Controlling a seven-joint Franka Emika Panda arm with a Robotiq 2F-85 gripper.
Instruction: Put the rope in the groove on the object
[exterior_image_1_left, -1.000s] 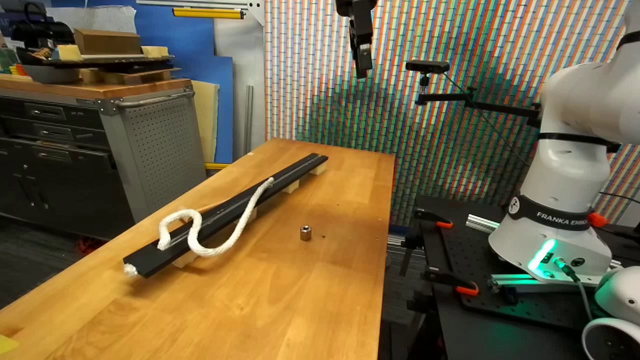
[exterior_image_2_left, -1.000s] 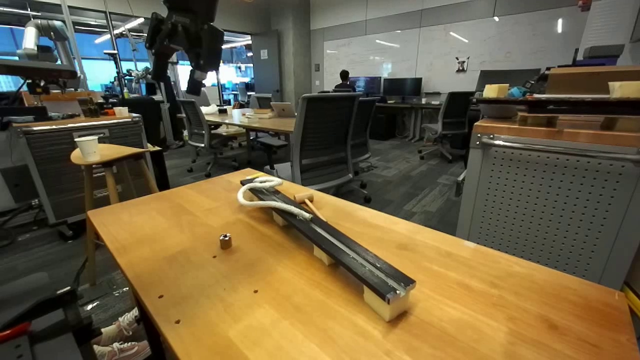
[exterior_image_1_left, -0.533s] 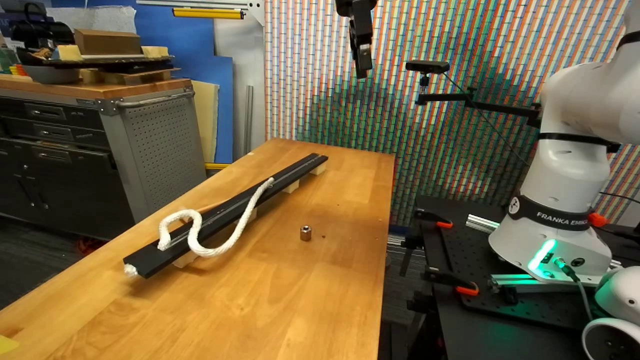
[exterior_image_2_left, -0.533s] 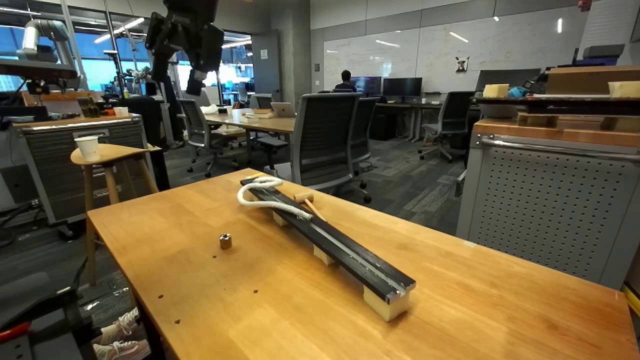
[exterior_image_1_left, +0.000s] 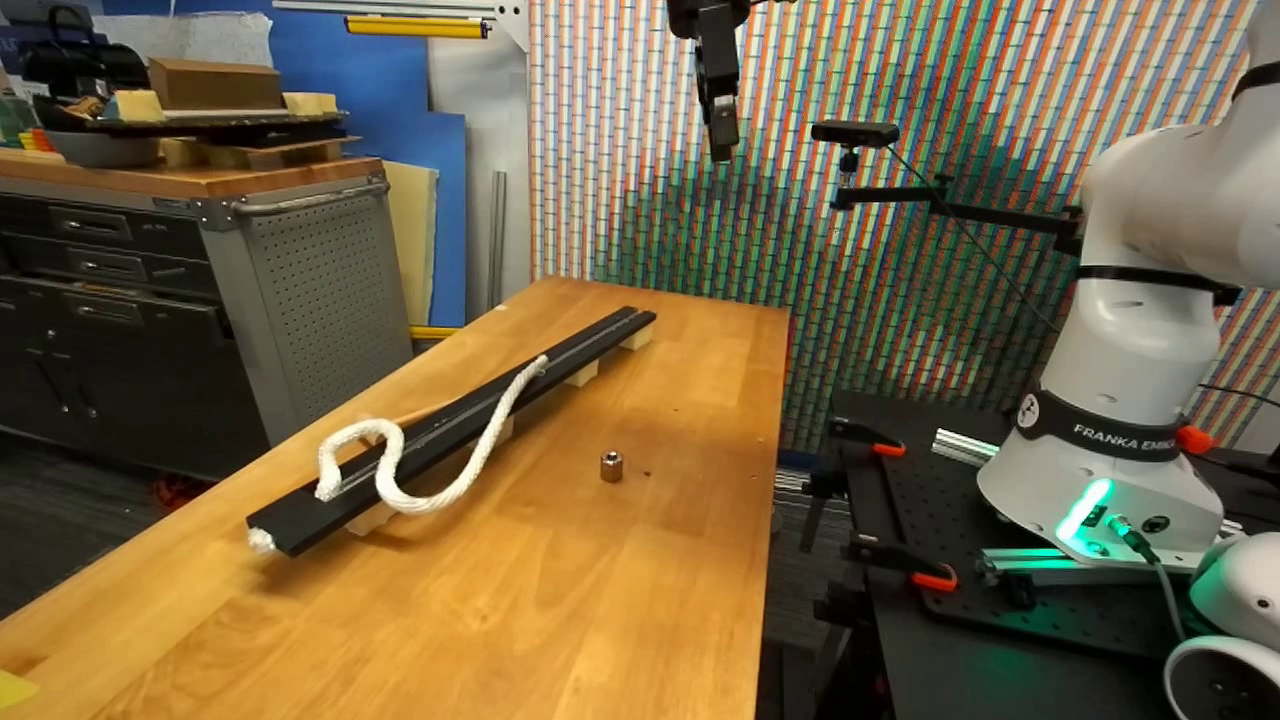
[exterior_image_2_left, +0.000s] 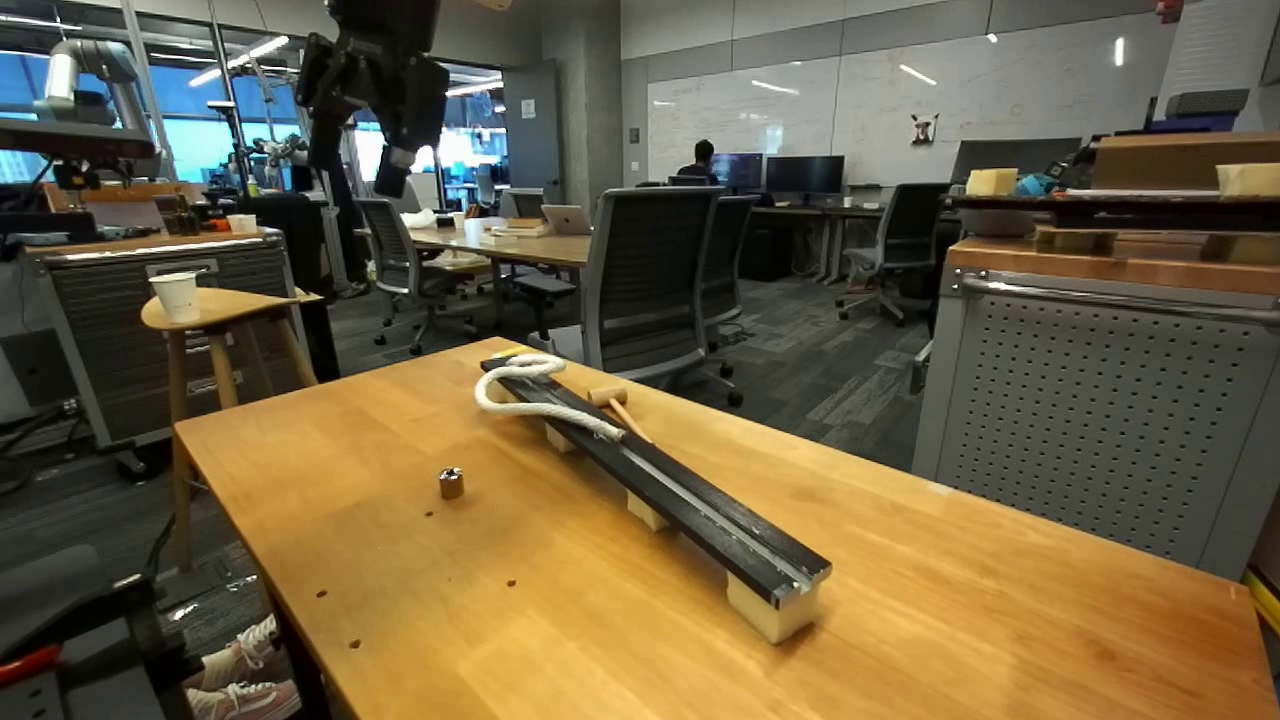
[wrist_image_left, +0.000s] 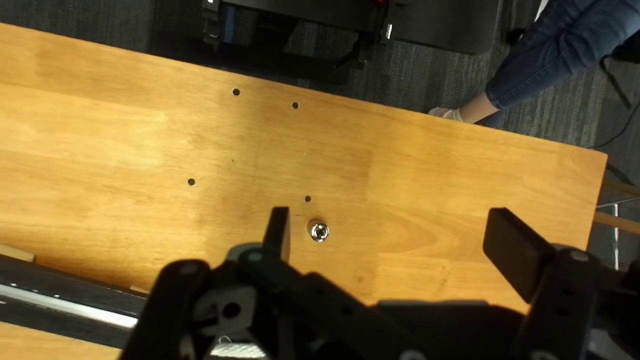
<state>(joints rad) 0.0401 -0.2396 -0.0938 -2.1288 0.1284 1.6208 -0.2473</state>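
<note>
The white rope (exterior_image_1_left: 432, 502) lies in a loose S over the black bar (exterior_image_1_left: 300, 518) in an exterior view. It bulges off the bar's side, and one end rests on the bar near mid-length. A frayed white tip shows at the bar's end; the stretch beside it is hidden. The rope (exterior_image_2_left: 560, 411), bar (exterior_image_2_left: 680, 510) and bare groove (exterior_image_2_left: 715, 517) also show in an exterior view. In the wrist view the bar (wrist_image_left: 75, 282) is lower left, with a bit of rope (wrist_image_left: 237, 351) behind the gripper. My gripper (wrist_image_left: 390, 220) is open and empty, high above the table (exterior_image_2_left: 357, 172).
A small metal cylinder (exterior_image_1_left: 611, 466) stands on the table beside the bar; it also shows in the wrist view (wrist_image_left: 320, 232). Pale blocks (exterior_image_2_left: 775, 610) hold the bar up. A wooden mallet (exterior_image_2_left: 607, 396) lies behind it. A person's leg (wrist_image_left: 545, 65) is beside the table edge.
My gripper has shifted slightly, a little left in an exterior view and a little right and down in an exterior view. The rope and bar have not moved.
</note>
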